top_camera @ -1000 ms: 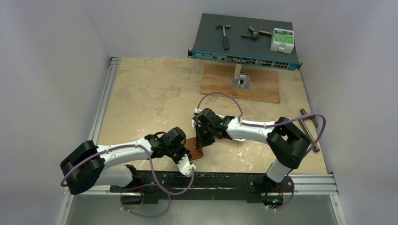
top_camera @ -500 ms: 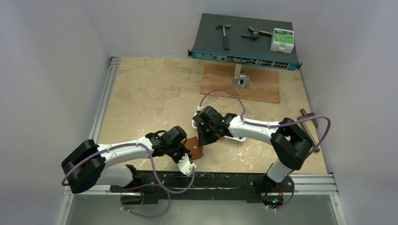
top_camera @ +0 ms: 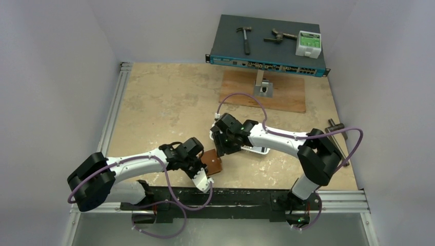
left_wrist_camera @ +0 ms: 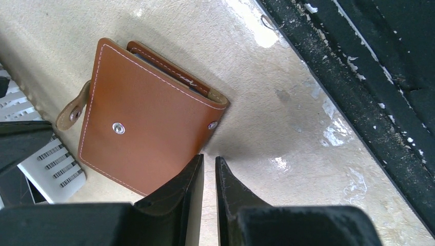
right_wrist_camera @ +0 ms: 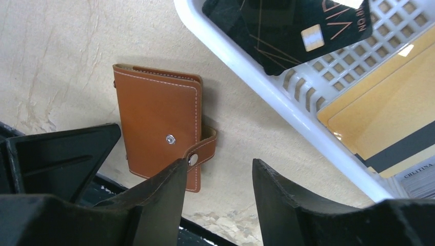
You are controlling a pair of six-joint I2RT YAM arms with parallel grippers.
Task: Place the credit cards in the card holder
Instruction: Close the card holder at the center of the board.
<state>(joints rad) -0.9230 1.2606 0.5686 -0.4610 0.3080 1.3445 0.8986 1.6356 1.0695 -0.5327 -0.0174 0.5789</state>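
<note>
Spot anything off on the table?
Card holder lies folded on the table with its snap tab undone and sticking out; the cards sit in the white tray. Nothing spilled or damaged.

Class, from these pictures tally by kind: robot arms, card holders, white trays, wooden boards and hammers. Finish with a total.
Robot arms: 2, left arm and right arm
Card holder: 1
White tray: 1
Wooden board: 1
Hammers: 3
Total: 8
</note>
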